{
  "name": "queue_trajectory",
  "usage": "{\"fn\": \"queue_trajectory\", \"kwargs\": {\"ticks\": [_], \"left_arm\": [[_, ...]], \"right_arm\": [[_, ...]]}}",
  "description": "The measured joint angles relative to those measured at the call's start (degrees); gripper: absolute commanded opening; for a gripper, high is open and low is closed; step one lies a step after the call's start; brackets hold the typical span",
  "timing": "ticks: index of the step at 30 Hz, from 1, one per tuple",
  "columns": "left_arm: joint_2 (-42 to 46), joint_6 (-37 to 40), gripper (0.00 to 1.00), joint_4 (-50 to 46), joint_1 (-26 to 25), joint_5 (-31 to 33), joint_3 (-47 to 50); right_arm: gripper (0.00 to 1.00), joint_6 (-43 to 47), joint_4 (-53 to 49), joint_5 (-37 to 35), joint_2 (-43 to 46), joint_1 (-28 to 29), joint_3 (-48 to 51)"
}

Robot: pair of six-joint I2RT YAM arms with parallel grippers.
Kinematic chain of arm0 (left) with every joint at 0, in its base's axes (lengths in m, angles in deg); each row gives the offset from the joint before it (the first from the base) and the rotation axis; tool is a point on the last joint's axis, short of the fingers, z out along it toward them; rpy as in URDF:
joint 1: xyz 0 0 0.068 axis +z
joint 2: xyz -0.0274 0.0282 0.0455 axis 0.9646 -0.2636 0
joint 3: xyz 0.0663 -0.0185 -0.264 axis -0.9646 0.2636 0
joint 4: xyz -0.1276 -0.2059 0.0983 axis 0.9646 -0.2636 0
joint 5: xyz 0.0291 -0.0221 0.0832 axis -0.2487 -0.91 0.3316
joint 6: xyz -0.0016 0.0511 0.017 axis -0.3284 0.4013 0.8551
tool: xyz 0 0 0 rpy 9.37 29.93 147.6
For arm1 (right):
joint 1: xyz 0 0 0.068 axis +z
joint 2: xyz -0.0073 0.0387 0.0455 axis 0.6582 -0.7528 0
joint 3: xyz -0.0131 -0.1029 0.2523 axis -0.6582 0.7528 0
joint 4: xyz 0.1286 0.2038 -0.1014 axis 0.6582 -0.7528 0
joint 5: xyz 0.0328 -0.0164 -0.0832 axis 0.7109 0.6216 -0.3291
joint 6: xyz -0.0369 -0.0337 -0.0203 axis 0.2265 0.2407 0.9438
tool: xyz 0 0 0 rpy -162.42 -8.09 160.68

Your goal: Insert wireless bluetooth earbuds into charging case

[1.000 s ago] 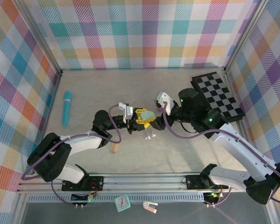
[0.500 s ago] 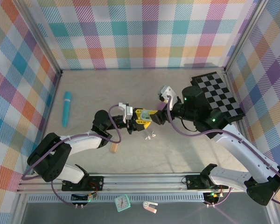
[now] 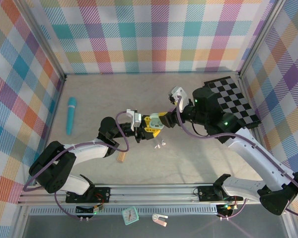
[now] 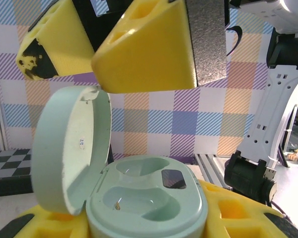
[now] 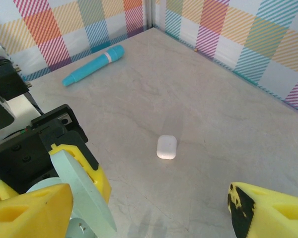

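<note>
Near the middle of the overhead view, the left gripper (image 3: pixel 150 125) pinches the pale green charging case (image 4: pixel 145 201) between its yellow fingers (image 4: pixel 238 210), which show at the bottom of the left wrist view on either side of the case body. The case stands open, with its round lid (image 4: pixel 72 148) tipped up at the left of that frame. Both moulded wells in the body lie bare. The right gripper (image 3: pixel 165 119) meets it from the right of the overhead view, and its jaws are spread wide. One of its yellow fingers (image 5: pixel 30 210) sits at the lower left of the right wrist view and the other at the lower right, with open counter (image 5: pixel 198 109) between them. In the left wrist view those same fingers hang above the raised lid, one of them reaching its top edge. The wireless bluetooth earbuds (image 3: pixel 162 144) lie on the counter just below the two grippers in the overhead view, as tiny white specks too small to make out further. A tan block (image 3: pixel 121 156) rests lower left of them, beside the left arm. A teal pen-shaped object (image 3: pixel 70 115) lies well apart at the left, and a checkered board (image 3: pixel 232 101) sits at the right. A small white rounded object (image 5: pixel 166 147) lies alone on the counter at the centre of the right wrist view.
</note>
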Motion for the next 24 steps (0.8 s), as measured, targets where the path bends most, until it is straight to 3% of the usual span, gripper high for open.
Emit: {"fn": "queue_trajectory", "kwargs": {"ticks": [14,24], "left_arm": [[0.0,-0.3,0.32,1.6,-0.1,-1.2,0.0],[0.0,-1.0,0.32,1.6,-0.1,-1.7,-1.1]], "right_arm": [[0.76,8.7,-0.1,6.1,0.2,-0.3,2.3],[0.36,12.4,-0.1,7.6,0.0,-0.3,2.6]]}}
